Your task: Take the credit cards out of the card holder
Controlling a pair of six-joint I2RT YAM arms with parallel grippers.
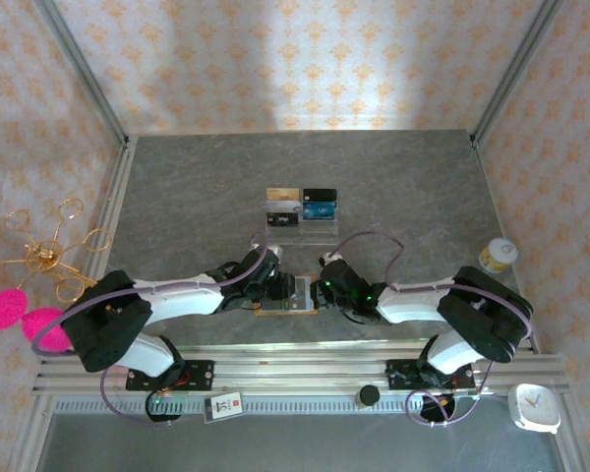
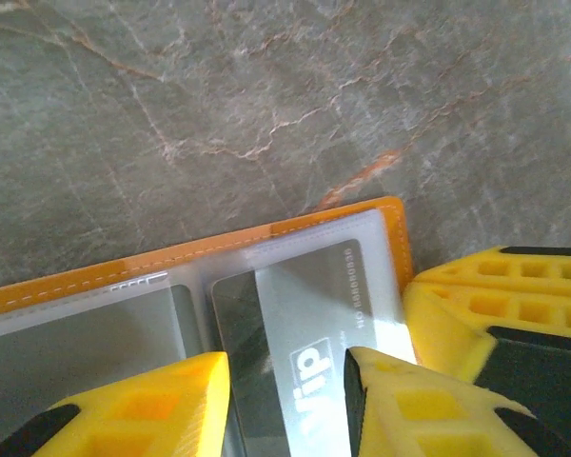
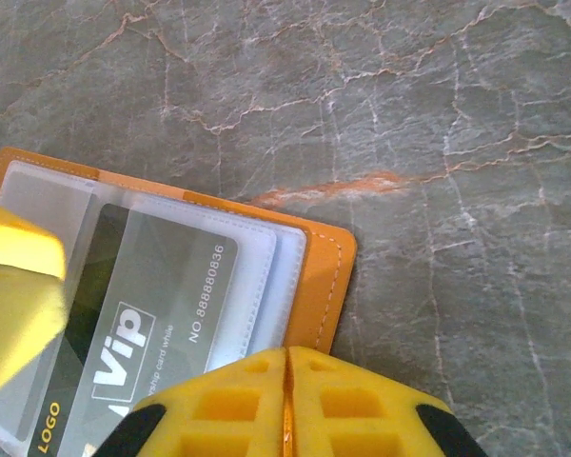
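**A:** Where is the card holder (image 1: 287,295) lying?

**B:** It is lying open on the tabletop (image 1: 177,197), between the two tools. The left tool (image 2: 285,381) is standing part open and gripping nothing. Its fingers are straddling the silver card (image 2: 309,314), whose long axis is running twelve to six.

**A:** And the right tool (image 3: 287,367)?

**B:** It is sitting shut and empty at the holder's three o'clock edge.

The card holder (image 3: 328,276) is seen lying open on the grey marbled table (image 3: 438,143), its orange stitched edge bared. A grey card (image 3: 162,305) marked "Vip" is held within clear sleeves. The right gripper (image 3: 287,367) is pressed closed at the holder's right edge. Another yellow finger (image 3: 14,295) is laid over the sleeves at the left.
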